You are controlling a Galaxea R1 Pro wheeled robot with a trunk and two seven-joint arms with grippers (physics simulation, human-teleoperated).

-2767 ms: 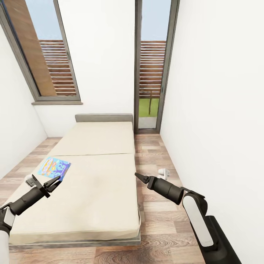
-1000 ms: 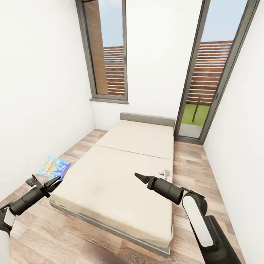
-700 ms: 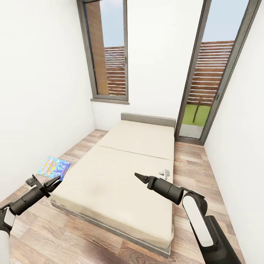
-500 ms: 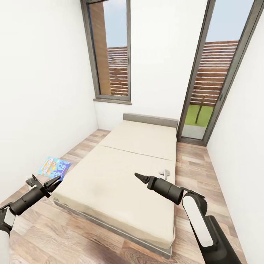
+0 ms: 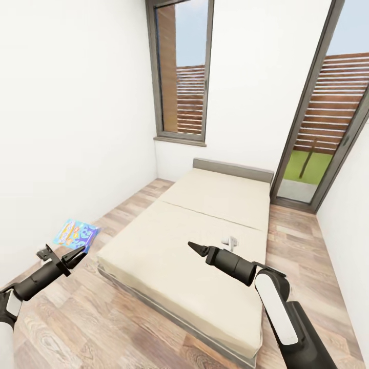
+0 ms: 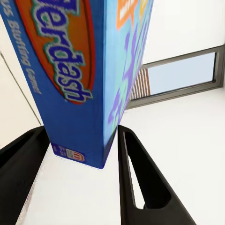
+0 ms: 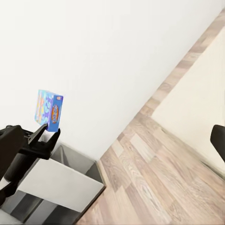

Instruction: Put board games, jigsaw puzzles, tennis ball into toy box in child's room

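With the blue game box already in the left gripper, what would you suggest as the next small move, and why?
I would probably keep turning the base away from the bed to look for the table. The left gripper is shut on the blue game box, the right gripper carries nothing, and the bed's mattress appears bare, so carrying the box to the toy box seems the sensible step.

tall window (image 5: 185,77), glass door (image 5: 328,128), wood floor (image 5: 102,328), small white obj (image 5: 229,241)

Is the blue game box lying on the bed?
No, the blue game box is held up by the left gripper, off to the side of the bed.
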